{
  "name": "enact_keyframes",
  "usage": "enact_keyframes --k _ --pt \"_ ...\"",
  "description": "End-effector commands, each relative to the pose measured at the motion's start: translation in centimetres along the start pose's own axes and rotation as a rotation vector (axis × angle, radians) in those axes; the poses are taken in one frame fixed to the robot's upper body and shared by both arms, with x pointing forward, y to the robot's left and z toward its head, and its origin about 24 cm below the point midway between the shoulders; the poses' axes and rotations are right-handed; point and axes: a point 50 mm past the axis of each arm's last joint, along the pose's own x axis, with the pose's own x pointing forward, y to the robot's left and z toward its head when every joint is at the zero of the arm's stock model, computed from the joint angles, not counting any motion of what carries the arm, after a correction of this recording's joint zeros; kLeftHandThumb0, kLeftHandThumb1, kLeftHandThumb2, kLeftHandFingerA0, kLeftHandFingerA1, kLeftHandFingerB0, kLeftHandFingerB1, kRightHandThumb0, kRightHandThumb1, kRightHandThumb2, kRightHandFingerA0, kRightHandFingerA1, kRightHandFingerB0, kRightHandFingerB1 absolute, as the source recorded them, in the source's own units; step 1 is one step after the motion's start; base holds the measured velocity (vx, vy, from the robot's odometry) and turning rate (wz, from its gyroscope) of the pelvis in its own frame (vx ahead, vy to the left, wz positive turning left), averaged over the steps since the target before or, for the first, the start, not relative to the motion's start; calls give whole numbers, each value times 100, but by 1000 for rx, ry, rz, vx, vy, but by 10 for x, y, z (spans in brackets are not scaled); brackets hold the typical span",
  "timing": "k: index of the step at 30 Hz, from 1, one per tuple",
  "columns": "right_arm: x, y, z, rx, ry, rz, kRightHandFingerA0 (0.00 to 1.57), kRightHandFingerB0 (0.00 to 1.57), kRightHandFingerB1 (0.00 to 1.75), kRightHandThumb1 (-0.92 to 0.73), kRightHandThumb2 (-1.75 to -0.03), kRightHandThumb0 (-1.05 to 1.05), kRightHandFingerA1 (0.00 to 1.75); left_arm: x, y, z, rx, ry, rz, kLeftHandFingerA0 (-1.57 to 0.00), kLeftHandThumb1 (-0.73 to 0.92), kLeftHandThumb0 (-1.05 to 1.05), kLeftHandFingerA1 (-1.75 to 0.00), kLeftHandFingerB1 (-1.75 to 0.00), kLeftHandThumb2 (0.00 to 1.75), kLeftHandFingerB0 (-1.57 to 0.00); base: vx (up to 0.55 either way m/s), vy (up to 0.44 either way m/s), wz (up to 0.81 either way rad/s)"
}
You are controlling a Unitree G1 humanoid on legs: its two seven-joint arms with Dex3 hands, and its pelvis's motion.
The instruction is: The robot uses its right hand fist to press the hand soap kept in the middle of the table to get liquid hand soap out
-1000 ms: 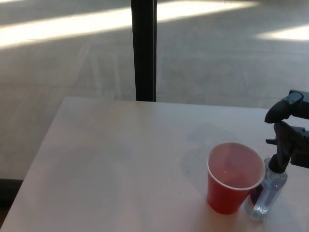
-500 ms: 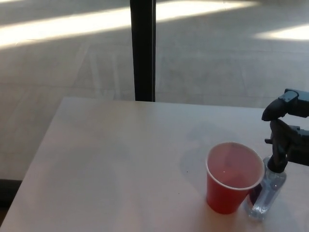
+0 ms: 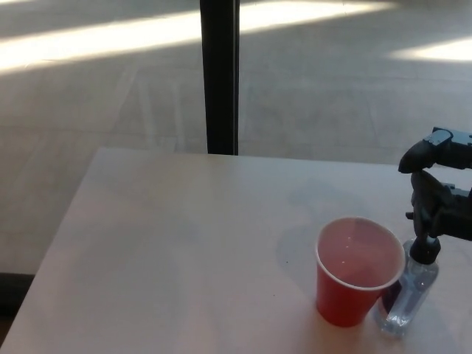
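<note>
Hand soap bottle — a small clear bottle with a dark pump head, standing upright at the lower right of the frame on the pale bench, close to the bench's near edge. Its pump nozzle sits at the top of the bottle, just under the robot's black right hand, which enters from the right edge of the frame; the lowest part of the hand meets or nearly meets the pump head, though actual contact cannot be told from this view. Whether the hand's fingers are together or apart cannot be told either — only part of the hand shows, the rest being cut off by the frame's edge. Red paper cup, upright and open-topped, stands immediately to the picture's left of the bottle, its rim overlapping the bottle's shoulder in this view; its pale interior shows. The bench fills the lower half of the frame, its far edge running across the middle. Beyond it, a dark vertical post rises at the upper centre, and bands of sunlight cross the grey floor along the top of the frame.
</note>
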Motion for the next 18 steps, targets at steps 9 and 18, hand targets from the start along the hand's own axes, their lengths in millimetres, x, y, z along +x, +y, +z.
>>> enact_keyframes --k 9,18 --pt "1 -8 -18 38 58 -49 95 76 122 -66 -101 -17 175 0 4 2 -33 -14 18 -89 38 14 -106 -88 99 -67 0 0 0" --pt "-3 -12 -31 35 84 -69 97 74 125 -69 -99 -19 175 1 3 4 8 -22 21 -90 40 10 -105 -90 99 -73 0 0 0"
